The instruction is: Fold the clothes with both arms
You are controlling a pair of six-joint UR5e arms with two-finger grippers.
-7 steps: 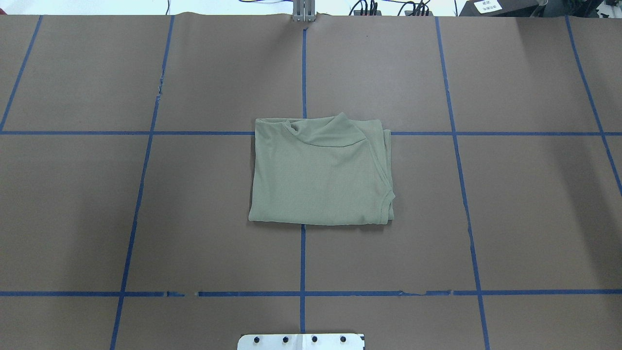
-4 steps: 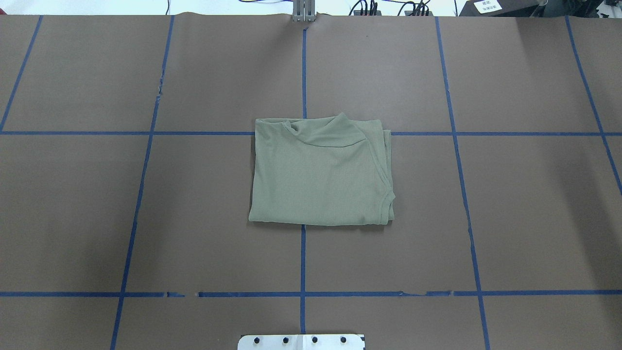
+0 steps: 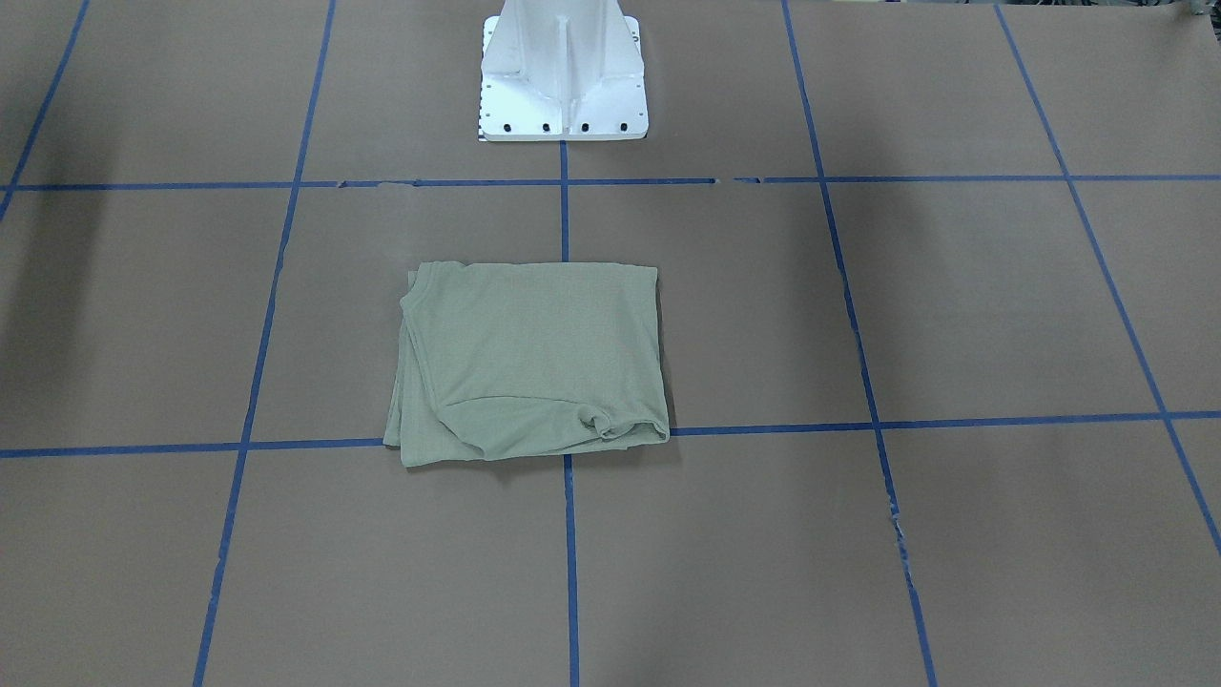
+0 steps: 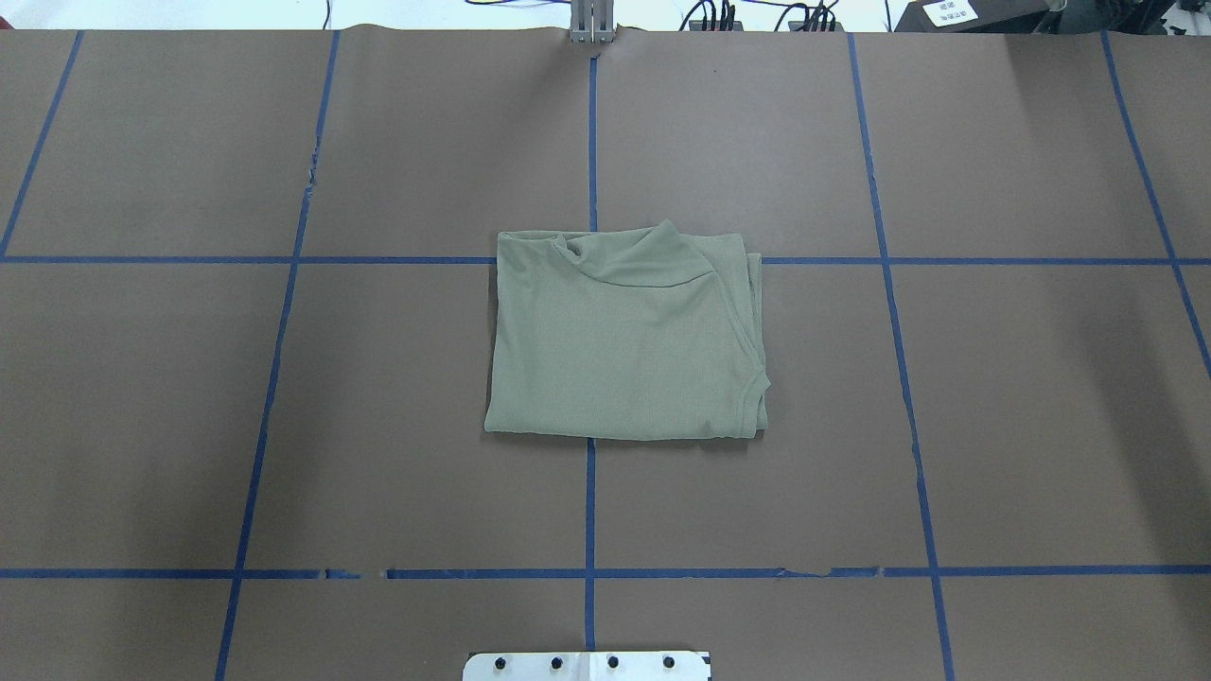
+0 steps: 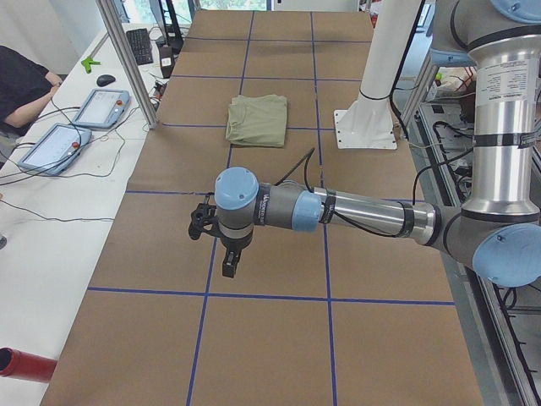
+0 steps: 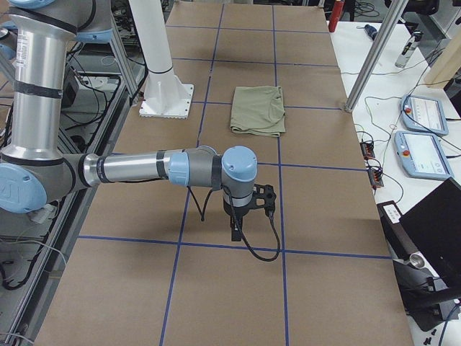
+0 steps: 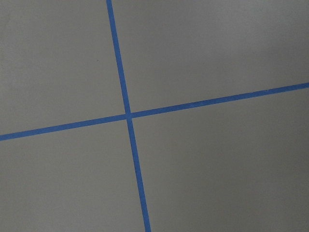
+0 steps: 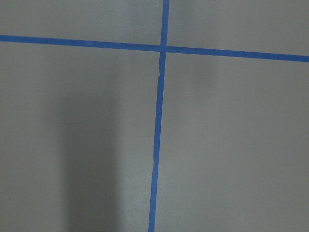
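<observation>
The clothes (image 4: 624,340) are one sage-green shirt, lying folded into a compact rectangle at the middle of the brown table, also seen as the clothes (image 3: 534,358). Nothing touches it. Both arms are far from it and show only in the side views. The left gripper (image 5: 226,269) hangs over a blue tape line toward the table's left end, well short of the clothes (image 5: 258,118). The right gripper (image 6: 235,233) hangs likewise toward the right end, away from the clothes (image 6: 258,108). I cannot tell whether either is open or shut. Both wrist views show only brown paper and tape lines.
The white pedestal base (image 3: 563,76) stands behind the shirt on the robot's side. Teach pendants (image 5: 101,108) and cables lie on a side bench beside a metal post (image 5: 127,59), where a person (image 5: 21,85) sits. The same pendants (image 6: 425,115) show in the right view.
</observation>
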